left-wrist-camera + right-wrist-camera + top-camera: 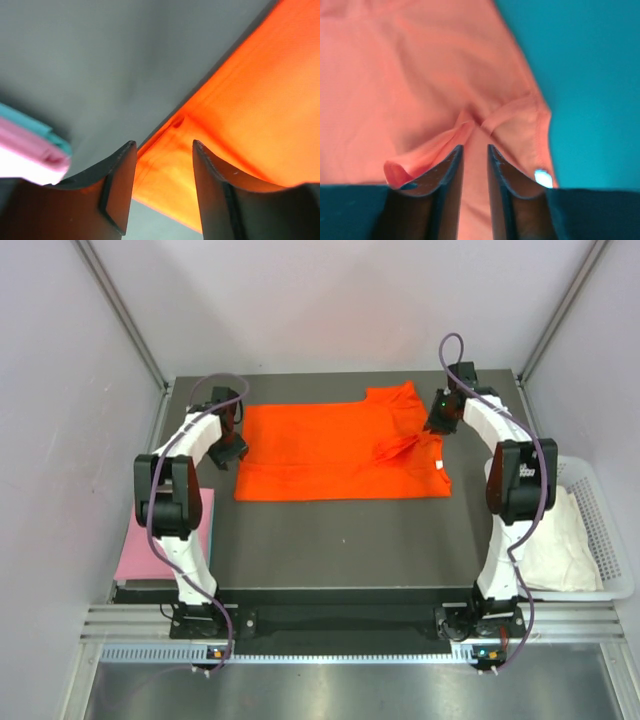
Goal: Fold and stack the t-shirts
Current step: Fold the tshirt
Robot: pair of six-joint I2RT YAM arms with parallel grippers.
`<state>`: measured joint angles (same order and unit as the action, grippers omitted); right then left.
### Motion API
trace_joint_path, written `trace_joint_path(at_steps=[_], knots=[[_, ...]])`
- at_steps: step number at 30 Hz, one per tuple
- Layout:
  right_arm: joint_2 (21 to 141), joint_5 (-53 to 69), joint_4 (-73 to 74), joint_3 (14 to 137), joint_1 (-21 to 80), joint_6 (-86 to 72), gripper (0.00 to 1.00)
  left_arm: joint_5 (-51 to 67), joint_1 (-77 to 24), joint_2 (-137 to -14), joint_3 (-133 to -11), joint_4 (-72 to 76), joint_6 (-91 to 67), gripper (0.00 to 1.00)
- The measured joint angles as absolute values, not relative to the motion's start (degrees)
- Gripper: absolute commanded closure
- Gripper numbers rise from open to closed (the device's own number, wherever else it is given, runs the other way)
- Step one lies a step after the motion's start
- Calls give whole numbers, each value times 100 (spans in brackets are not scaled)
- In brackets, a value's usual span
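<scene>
From above, the orange-red t-shirt (330, 455) lay flat on the desk (330, 550). Its long axis ran left to right, with the hem toward the left hand (230, 443) and the neck label (440, 469) toward the right hand (440, 418). Each hand sat at its own end. A pink t-shirt (165, 535) lay at the desk's left edge, and a white t-shirt (555, 530) lay in the basket (605, 505) on the right.

In the left wrist view the fingers (120, 170) stood spread, with the hem corner just beyond them, unpinched.

In the right wrist view the fingers (451, 175) stood narrowly parted over a ruck near the collar. Whether they nipped cloth I could not tell.
</scene>
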<state>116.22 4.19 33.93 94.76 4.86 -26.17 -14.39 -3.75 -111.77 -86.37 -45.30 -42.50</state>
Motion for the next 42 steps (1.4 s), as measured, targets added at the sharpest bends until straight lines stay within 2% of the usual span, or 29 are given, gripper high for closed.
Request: trace_joint_path(at_steps=[4, 6, 7, 10, 12, 16, 22, 30, 32, 34, 38, 42], knots=[[11891, 322, 3599, 10033, 368, -2473, 64, -1444, -373, -10405, -8628, -4554, -3940, 49], [11826, 156, 3664, 10090, 364, -2316, 62, -1098, -370, -9876, -8420, -4316, -3769, 52], [11740, 108, 3693, 10071, 370, -2235, 61, -814, -366, -9596, -8224, -4121, -3710, 57], [11201, 117, 3520, 9459, 462, -2086, 61, 132, -366, -9017, -7496, -3518, -3603, 63], [10650, 281, 3452, 8807, 631, -2088, 62, 757, -368, -9089, -7157, -3218, -3618, 69], [9972, 626, 3050, 7723, 1074, -2126, 68, 1708, -397, -10001, -6917, -2735, -3651, 70], [10162, 1024, 2746, 7091, 1253, -2276, 75, 1813, -410, -10798, -7017, -2783, -3597, 73], [10368, 504, 2954, 7087, 1098, -2084, 72, 1345, -416, -11019, -7343, -3124, -3288, 65], [10294, 268, 3022, 6973, 1022, -1959, 71, 1243, -416, -10989, -7347, -3153, -3201, 60], [10112, 99, 3151, 6810, 937, -1903, 68, 1083, -421, -10873, -7299, -3173, -3109, 59], [9461, -119, 3503, 6582, 705, -1946, 57, 685, -410, -10241, -7070, -3452, -3022, 45], [8580, -158, 3094, 5964, 637, -2602, 49, 390, -388, -9345, -6626, -3404, -3603, 44]])
